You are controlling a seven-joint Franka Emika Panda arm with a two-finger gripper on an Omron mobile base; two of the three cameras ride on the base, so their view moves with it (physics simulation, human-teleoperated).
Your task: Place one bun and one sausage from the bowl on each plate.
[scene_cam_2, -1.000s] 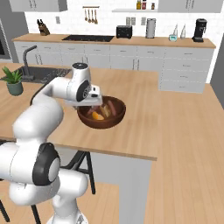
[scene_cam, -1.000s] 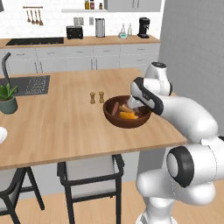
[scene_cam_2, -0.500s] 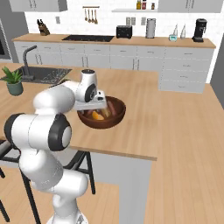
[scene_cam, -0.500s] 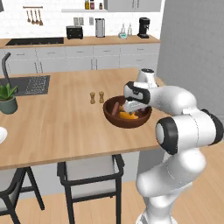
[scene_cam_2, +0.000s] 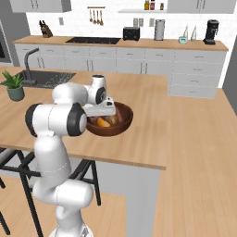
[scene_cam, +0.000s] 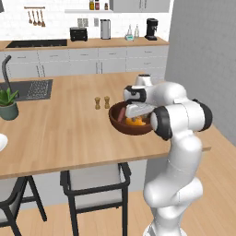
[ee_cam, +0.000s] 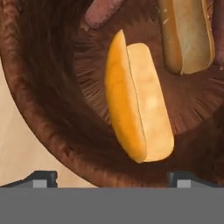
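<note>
The dark brown wooden bowl [scene_cam: 120, 126] [scene_cam_2: 126, 124] [ee_cam: 39, 92] stands near the counter's front edge. My gripper [scene_cam: 137, 112] [scene_cam_2: 104, 111] [ee_cam: 113, 178] hangs just above its near side, open, with the fingertips [ee_cam: 42, 176] spread wide and nothing between them. An orange-tan bun [ee_cam: 138, 103] [scene_cam: 135, 122] [scene_cam_2: 103, 122] lies on the bowl's floor straight ahead of the hand. A second bun [ee_cam: 186, 33] lies beside it. The end of a reddish-brown sausage [ee_cam: 101, 11] [scene_cam: 121, 116] [scene_cam_2: 121, 115] leans on the bowl's wall. A white curved rim, likely a plate [scene_cam: 1, 142], pokes in at the counter's far left.
Two small shakers [scene_cam: 102, 102] stand just behind the bowl on the left. A potted plant [scene_cam: 8, 103] and a sink [scene_cam: 27, 90] lie further left. Two stools [scene_cam: 94, 182] sit under the counter's front edge. Bare wood stretches left of the bowl.
The arm's elbow has swung in from the right and folded up over the base. The hand has stayed over the bowl and come down closer to the buns, its jaws wide throughout.
</note>
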